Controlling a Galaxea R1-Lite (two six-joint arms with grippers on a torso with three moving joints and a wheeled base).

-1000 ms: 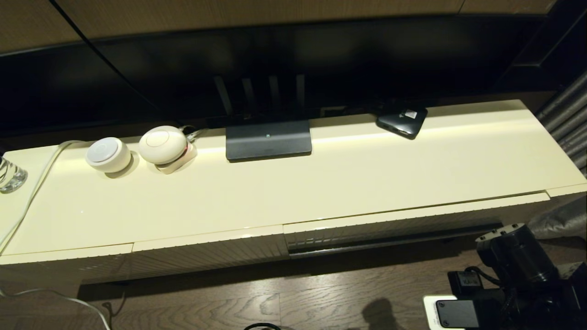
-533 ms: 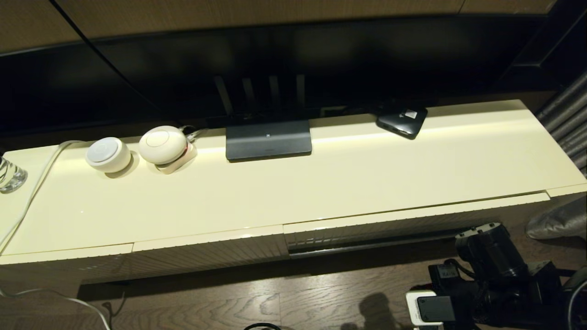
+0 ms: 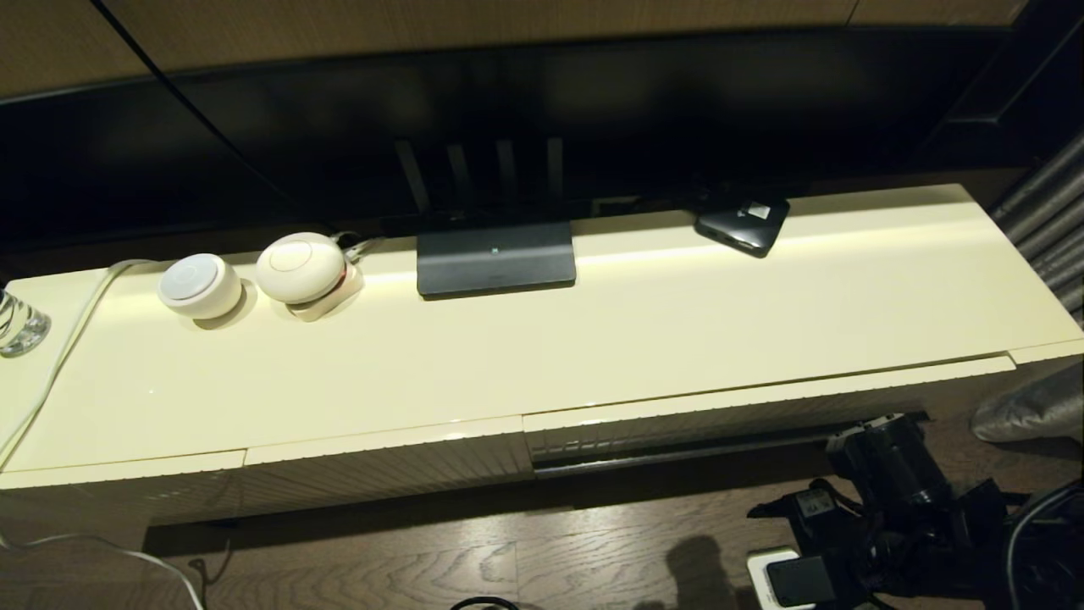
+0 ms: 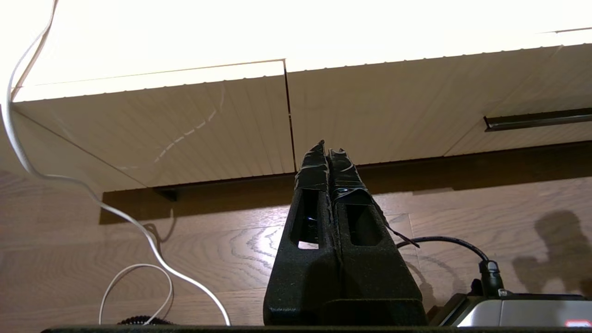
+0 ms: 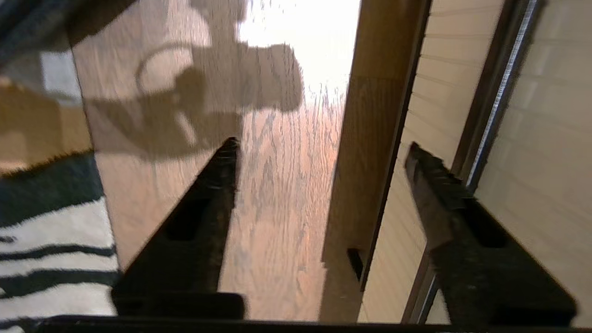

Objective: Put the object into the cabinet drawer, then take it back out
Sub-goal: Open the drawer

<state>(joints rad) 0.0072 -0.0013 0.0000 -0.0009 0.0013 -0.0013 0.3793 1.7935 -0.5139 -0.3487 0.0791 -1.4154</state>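
The black umbrella is out of view in every frame. The cabinet drawer (image 3: 720,419) is pushed in, with its ribbed cream front and long dark bar handle (image 3: 694,449) under the right half of the cabinet top. My right arm (image 3: 889,474) hangs low over the floor by the handle's right end. My right gripper (image 5: 320,145) is open and empty. It lies alongside the drawer front, and the bar handle (image 5: 490,92) runs just past one finger. My left gripper (image 4: 327,148) is shut on nothing, high over the floor in front of the cabinet's left panels, with the handle (image 4: 536,119) far off.
On the cabinet top (image 3: 593,356) sit a small flat black box with a white label (image 3: 743,222), a dark router, two white round devices (image 3: 201,285) (image 3: 299,267) and a glass (image 3: 19,322). White cable (image 4: 138,222) trails on the wooden floor. A striped rug (image 5: 51,240) lies nearby.
My right arm has moved left and turned, coming nearer the right end of the drawer's handle. Nothing on the cabinet has moved.
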